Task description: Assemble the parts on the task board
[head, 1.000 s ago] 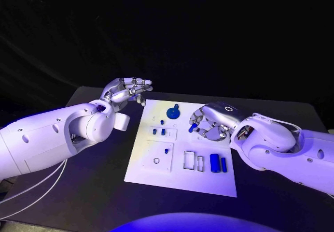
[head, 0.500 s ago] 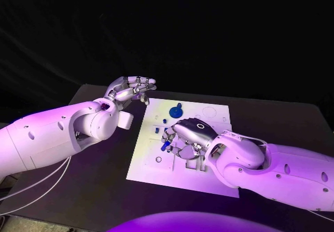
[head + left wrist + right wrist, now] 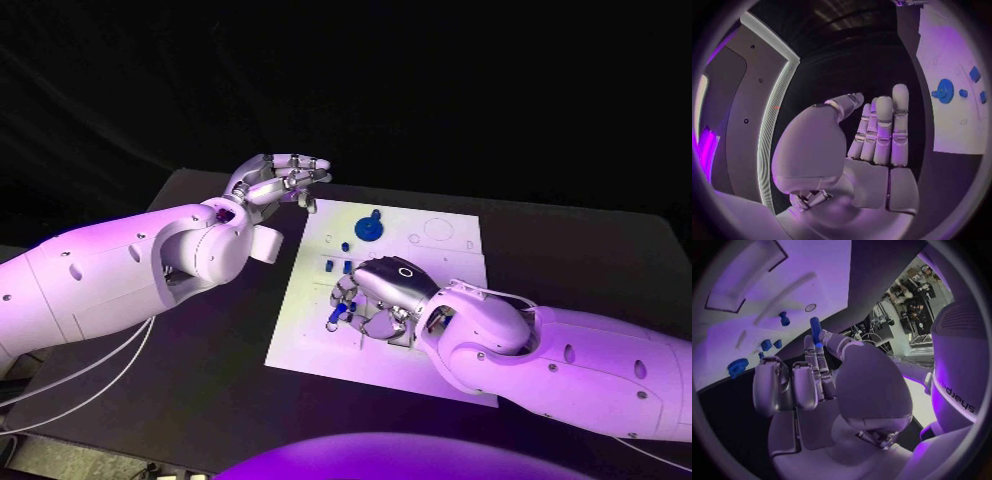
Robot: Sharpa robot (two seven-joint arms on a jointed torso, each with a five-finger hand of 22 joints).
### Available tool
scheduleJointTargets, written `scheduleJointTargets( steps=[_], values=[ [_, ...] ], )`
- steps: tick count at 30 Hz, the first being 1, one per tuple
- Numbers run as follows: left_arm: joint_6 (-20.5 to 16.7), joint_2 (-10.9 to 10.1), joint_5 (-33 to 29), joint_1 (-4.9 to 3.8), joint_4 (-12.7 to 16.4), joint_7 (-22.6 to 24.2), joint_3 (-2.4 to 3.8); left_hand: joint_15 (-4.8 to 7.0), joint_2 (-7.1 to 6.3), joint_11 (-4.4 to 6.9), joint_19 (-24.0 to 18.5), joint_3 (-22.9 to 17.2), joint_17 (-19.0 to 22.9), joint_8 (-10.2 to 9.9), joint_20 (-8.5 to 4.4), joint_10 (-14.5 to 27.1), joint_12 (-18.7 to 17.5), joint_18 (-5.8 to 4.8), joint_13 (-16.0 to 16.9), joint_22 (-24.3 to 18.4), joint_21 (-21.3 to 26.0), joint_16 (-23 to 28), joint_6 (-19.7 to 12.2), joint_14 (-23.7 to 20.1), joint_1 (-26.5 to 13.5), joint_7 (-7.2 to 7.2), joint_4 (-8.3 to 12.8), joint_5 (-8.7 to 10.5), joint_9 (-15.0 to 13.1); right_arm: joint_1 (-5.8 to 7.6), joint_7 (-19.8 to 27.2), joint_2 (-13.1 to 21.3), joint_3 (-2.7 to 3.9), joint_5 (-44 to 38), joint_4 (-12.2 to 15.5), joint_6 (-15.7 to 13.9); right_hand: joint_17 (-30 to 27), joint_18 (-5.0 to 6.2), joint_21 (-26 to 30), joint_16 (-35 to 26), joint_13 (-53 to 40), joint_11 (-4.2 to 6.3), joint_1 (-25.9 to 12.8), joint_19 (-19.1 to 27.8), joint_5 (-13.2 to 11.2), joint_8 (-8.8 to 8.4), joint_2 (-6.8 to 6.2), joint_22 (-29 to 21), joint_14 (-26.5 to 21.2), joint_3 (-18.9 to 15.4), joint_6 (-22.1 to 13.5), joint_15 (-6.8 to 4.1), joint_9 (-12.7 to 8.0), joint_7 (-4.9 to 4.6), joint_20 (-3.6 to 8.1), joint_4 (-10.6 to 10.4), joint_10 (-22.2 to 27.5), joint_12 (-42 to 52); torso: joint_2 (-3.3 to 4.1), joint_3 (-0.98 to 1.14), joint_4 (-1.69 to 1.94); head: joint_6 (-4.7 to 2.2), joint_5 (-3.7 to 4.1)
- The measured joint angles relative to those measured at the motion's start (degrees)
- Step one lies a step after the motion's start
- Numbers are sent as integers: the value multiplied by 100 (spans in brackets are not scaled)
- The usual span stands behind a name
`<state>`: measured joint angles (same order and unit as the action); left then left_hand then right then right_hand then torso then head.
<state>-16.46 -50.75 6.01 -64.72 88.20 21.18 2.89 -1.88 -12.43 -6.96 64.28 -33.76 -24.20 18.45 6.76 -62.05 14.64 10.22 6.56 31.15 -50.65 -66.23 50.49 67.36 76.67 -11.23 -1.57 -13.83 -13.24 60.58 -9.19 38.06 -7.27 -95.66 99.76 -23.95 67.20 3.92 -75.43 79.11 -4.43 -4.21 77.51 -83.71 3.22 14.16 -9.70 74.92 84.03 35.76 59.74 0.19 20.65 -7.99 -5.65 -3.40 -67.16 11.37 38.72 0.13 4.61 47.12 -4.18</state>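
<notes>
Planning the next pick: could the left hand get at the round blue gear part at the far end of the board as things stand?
Probably yes. The left hand hovers empty just off the task board, near the gear part, with nothing between them. The right hand, holding a blue peg, works nearer the robot.

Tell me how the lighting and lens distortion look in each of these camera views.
Head view: violet light washes the arms and the task board, and the background is black. Left wrist view: fisheye circle in a dark frame, the board's edge bends, and the left hand is evenly lit. Right wrist view: same curved distortion, with the right hand holding a blue part and a bright room behind.
</notes>
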Motion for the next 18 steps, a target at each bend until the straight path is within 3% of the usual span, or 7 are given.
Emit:
scheduleJointTargets(
  steps=[18],
  values=[
    [6,5,0,0,-3,-4,-4,0,0,0,0,0,-1,0,0,0,0,0,-1,0,0,0,0,0,0,0,0,0,0,-135,7,-219,-23,-53,-312,63,0,1,0,0,5,-1,0,0,22,0,0,3,0,-1,-20,0,2,-1,0,0,1,-6,2,8,4,40,-37]
  ],
)
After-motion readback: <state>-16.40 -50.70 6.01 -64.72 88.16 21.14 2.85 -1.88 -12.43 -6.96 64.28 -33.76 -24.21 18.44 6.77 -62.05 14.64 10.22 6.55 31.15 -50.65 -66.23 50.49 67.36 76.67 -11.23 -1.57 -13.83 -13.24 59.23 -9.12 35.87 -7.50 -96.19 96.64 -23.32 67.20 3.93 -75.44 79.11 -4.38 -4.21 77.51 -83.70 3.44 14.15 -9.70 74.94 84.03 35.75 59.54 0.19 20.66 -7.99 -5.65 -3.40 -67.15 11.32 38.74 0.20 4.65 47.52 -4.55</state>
